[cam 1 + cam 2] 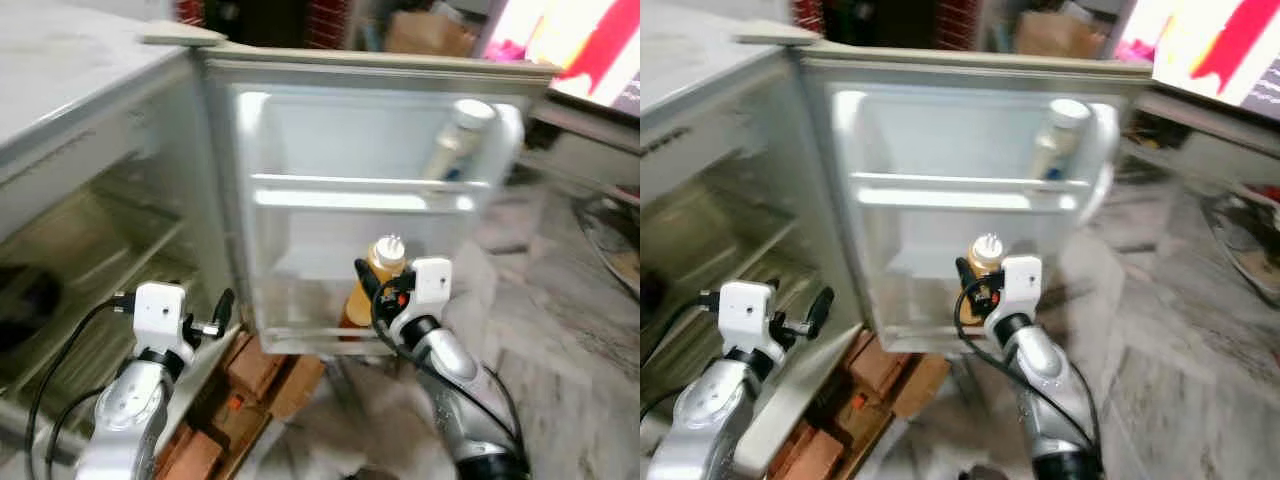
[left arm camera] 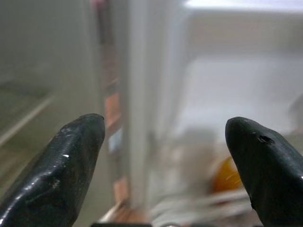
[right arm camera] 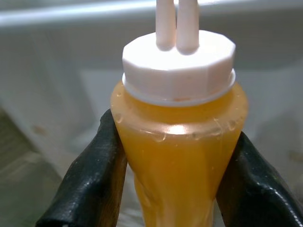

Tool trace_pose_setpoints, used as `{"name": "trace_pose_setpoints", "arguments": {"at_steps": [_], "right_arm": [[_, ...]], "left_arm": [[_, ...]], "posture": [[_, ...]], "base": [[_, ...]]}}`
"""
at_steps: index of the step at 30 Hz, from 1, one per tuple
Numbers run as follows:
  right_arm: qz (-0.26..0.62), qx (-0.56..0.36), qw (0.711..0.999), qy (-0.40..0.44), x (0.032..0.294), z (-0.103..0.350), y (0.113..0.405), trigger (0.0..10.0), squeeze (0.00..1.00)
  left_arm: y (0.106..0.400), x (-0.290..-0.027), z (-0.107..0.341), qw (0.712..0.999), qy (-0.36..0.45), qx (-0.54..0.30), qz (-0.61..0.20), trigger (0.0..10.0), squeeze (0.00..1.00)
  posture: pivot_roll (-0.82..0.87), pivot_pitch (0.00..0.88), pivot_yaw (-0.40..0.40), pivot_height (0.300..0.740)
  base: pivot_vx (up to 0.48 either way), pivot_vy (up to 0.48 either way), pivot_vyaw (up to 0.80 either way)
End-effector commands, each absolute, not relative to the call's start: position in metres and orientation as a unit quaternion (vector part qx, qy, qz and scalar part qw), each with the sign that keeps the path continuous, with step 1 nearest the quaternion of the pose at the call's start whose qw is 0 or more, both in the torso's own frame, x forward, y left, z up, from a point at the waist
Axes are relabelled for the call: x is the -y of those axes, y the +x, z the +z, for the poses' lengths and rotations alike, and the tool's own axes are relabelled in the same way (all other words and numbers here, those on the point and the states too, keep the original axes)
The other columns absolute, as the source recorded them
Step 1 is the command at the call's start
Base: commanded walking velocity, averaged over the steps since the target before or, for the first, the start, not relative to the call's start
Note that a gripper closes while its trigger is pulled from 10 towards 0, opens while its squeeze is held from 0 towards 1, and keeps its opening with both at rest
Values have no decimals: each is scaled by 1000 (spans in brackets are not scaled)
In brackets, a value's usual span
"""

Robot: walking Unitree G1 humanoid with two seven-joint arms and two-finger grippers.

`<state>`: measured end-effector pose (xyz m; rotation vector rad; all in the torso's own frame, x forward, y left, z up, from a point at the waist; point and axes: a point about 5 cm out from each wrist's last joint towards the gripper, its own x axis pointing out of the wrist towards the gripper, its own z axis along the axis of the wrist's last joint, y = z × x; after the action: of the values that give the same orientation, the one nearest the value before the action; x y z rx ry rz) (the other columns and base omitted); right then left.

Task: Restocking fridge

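The right gripper (image 3: 175,179) clamps an orange bottle (image 3: 180,156) at the fridge door's (image 1: 330,130) lower shelf (image 1: 300,335). The left gripper (image 2: 165,161) hangs spread apart beside the door.

- We see the orange sauce bottle (image 3: 179,142) cut off below its shoulder by the picture's edge.
- Our left wrist view blurs the fridge door (image 2: 142,94).
- The white bottle (image 1: 457,140) label is unreadable.
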<state>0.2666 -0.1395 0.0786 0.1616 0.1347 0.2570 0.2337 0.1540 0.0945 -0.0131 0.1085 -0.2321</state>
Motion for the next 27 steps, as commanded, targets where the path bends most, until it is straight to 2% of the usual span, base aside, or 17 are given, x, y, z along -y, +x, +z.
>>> {"name": "trace_pose_setpoints", "arguments": {"at_steps": [1, 11, 17, 27], "right_arm": [[149, -50, 983, 96, 128, 88, 269, 10000, 0], [160, -55, 980, 105, 126, 87, 263, 10000, 0], [163, -56, 979, 107, 124, 87, 264, 10000, 0], [163, -52, 979, 109, 123, 89, 266, 10000, 0]], "left_arm": [[229, -166, 92, 994, 4, -63, -94, 10000, 0], [219, -172, 90, 996, 4, -63, -62, 10000, 0], [223, -174, 93, 997, 8, -55, -54, 10000, 0], [226, -179, 95, 998, 14, -50, -30, 10000, 0]], "posture": [[114, 13, -67, 740], [116, 22, -62, 740], [115, 24, -63, 695], [115, 28, -61, 647]], "base": [[0, 0, 0], [0, 0, 0], [0, 0, 0], [0, 0, 0]]}}
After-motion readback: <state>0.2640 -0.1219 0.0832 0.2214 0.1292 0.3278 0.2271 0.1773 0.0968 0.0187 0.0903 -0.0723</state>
